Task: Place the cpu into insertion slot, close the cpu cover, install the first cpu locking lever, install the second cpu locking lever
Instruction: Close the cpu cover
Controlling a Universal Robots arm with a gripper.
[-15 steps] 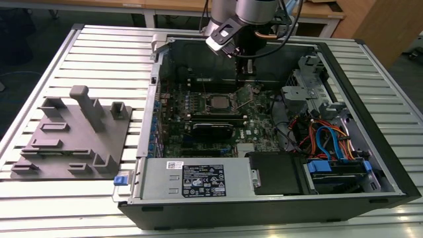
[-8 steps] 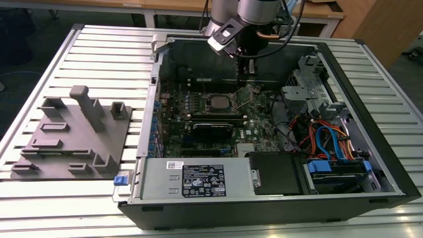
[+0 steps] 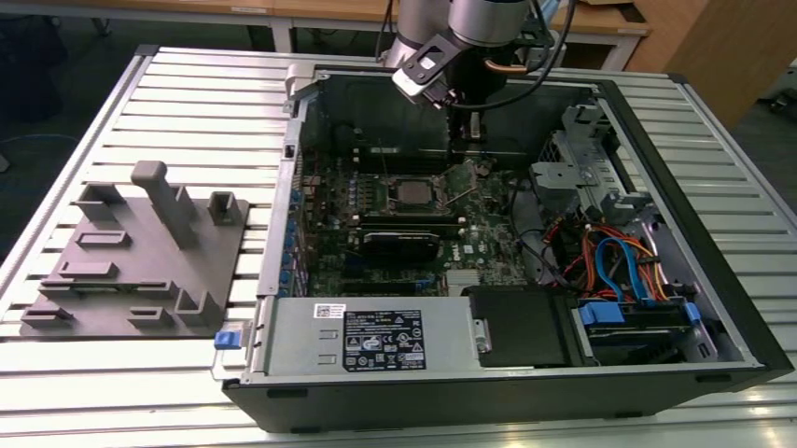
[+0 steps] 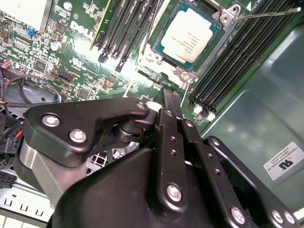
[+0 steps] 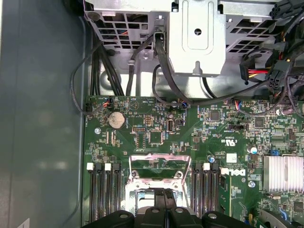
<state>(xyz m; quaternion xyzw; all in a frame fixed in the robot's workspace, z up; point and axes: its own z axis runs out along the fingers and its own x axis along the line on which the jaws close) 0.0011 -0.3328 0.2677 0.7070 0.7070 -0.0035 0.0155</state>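
Second wrist view: the cpu [image 4: 192, 35] is seated in the insertion slot [image 4: 213, 47]. The fingers [image 4: 168, 128] are pressed together, empty, just beside it. The cpu cover [image 5: 159, 156] stands raised and should be lowered squarely, without disturbing the chip.

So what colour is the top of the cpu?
The cpu top is pale silver; best seen in the second wrist view.
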